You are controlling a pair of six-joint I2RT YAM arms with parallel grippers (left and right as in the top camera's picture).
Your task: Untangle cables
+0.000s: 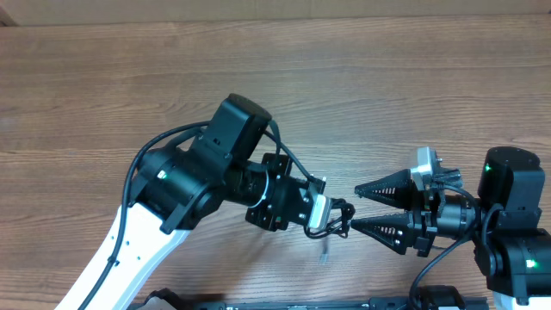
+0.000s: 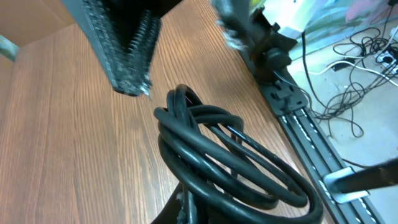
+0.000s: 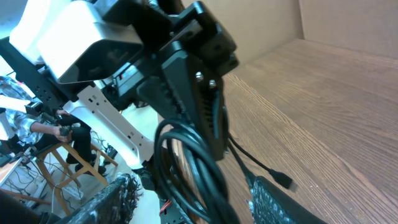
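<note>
two robot arms at a coil of thin black cables

a brown wood-grain table (image 1: 258, 77) is seen from above. the left arm (image 1: 198, 181), black with a white lower link, is stretched in from the lower left toward the middle of the table. the left gripper (image 1: 324, 213) is clamped fully closed on the cables (image 1: 342, 212), a small bundle of thin black cords looped over one another. the bundle is held just past this gripper's tip, near the middle of the table and a little toward its near edge.

the right gripper (image 1: 355, 208) is pointed in from the right. its two black tapered fingers (image 1: 383, 185) are set apart, one farther from and one nearer to the near edge. the jaws are parted to a middling width and nothing is gripped by them. the fingertips are placed right at the bundle's right-hand side. whether the cords are touched cannot be told.

from the left wrist camera, several loops are seen stacked in a loose oval coil. one ridged finger of the right gripper is seen just beyond the coil's far end.

from the right wrist camera, the loops are seen hanging beside the left gripper's black finger, between the right gripper's two fingers. one cord is trailed away from the bundle and ended by a small flat plug (image 3: 283, 181). whether the plug is rested on the wood cannot be told.
</note>
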